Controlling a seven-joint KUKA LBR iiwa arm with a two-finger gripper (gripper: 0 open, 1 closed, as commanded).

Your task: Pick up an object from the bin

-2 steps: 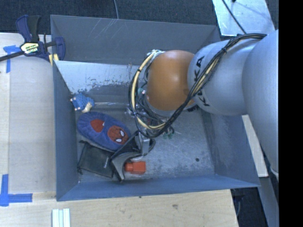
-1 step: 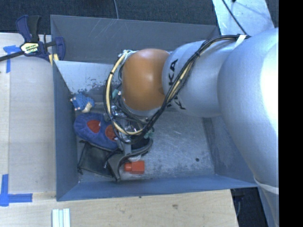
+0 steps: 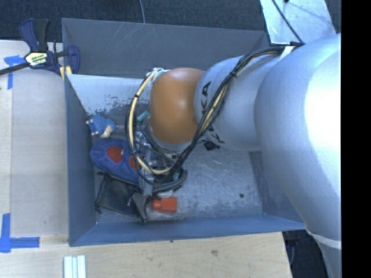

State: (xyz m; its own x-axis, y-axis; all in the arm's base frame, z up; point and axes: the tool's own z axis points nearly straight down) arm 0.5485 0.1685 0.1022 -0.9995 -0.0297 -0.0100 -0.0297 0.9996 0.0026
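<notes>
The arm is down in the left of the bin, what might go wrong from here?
The blue cloth with red patches, the black object and the red block lie crowded around the gripper, so it may grab two or drag one along. They sit close to the bin's front wall, which the gripper might strike. The wrist's cables could snag the cloth.

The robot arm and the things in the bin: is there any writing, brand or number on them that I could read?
"KUKA": black letters running down the silver arm beside its orange cover; black cables cross them, so not every letter shows whole.
Blue thing with red patches, small blue figure, red block: no writing that can be read.
</notes>
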